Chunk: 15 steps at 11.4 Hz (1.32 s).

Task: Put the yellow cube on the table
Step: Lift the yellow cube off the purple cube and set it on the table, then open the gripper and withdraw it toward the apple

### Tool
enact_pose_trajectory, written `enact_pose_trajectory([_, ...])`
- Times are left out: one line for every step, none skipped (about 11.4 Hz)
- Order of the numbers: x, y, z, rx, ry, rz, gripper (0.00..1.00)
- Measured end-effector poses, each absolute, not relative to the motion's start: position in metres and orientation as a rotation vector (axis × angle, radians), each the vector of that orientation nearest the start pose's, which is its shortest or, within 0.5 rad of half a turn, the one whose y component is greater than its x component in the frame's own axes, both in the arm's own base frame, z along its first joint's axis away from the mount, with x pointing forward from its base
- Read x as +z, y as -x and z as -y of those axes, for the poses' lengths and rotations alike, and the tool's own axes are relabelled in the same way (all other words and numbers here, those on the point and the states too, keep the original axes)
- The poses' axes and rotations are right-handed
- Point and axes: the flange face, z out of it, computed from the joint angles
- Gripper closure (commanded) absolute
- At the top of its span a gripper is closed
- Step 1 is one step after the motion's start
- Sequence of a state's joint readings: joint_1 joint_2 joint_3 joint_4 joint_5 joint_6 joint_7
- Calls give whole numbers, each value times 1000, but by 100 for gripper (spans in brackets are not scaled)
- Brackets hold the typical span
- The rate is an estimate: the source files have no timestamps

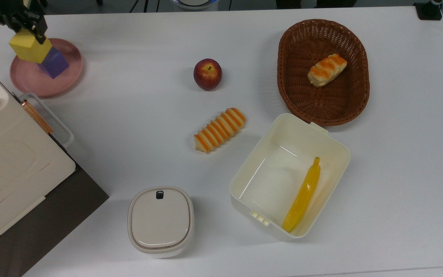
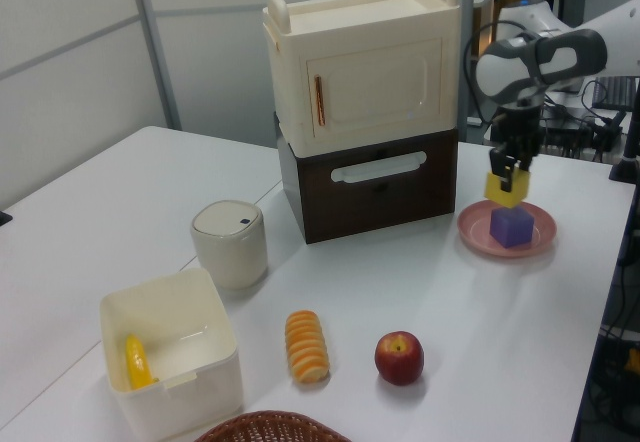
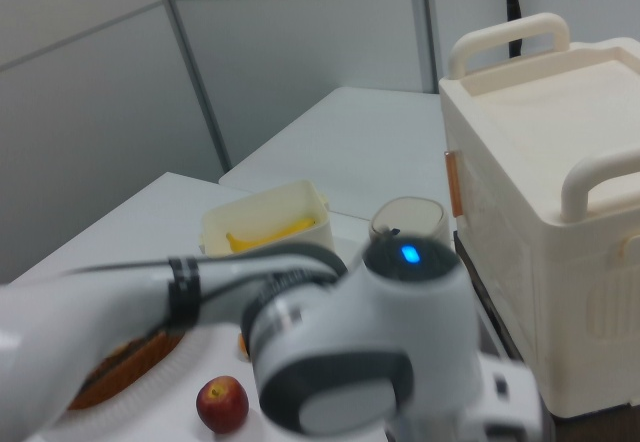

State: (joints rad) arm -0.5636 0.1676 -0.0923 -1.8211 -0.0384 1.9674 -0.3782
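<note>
Yellow cube (image 2: pixel 505 189) in hand (image 2: pixel 507 167), above purple cube (image 2: pixel 512 227), pink plate (image 2: pixel 478 230)

text: I read none | labels/brands: I find none on any container, block or the arm | numbers/signs: none I can make out

lab/office | white table (image 1: pixel 137 96) | grey partition panels (image 2: pixel 80 72) | robot arm (image 2: pixel 540 57)
</note>
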Motion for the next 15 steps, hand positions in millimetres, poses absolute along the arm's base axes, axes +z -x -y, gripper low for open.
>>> enact_pose_trajectory([451,-501,340,45,3158,-351,53])
enact_pose_trajectory([453,-524,304,32,3162,-304,47])
enact_pose_trajectory([453,-545,265,26,3163,-265,43])
enact_pose_trajectory([452,-562,230,14,3167,-229,26])
enact_pose_trajectory([452,-576,195,3,3171,-187,0])
enact_pose_trajectory([452,-586,163,1,3174,-138,0])
enact_pose_trajectory([451,-594,135,0,3175,-96,0])
enact_pose_trajectory([453,-599,112,-8,3177,-62,0])
enact_pose_trajectory([458,-605,90,-25,3178,-33,0])
enact_pose_trajectory([463,-609,68,-45,3179,-19,0])
enact_pose_trajectory([469,-613,46,-66,3179,-6,0])
enact_pose_trajectory([476,-615,22,-67,3178,21,0])
enact_pose_trajectory([486,-614,-3,-28,3177,44,0])
enact_pose_trajectory([501,-610,-23,16,3178,47,0])
enact_pose_trajectory([520,-605,-41,37,3180,48,0])
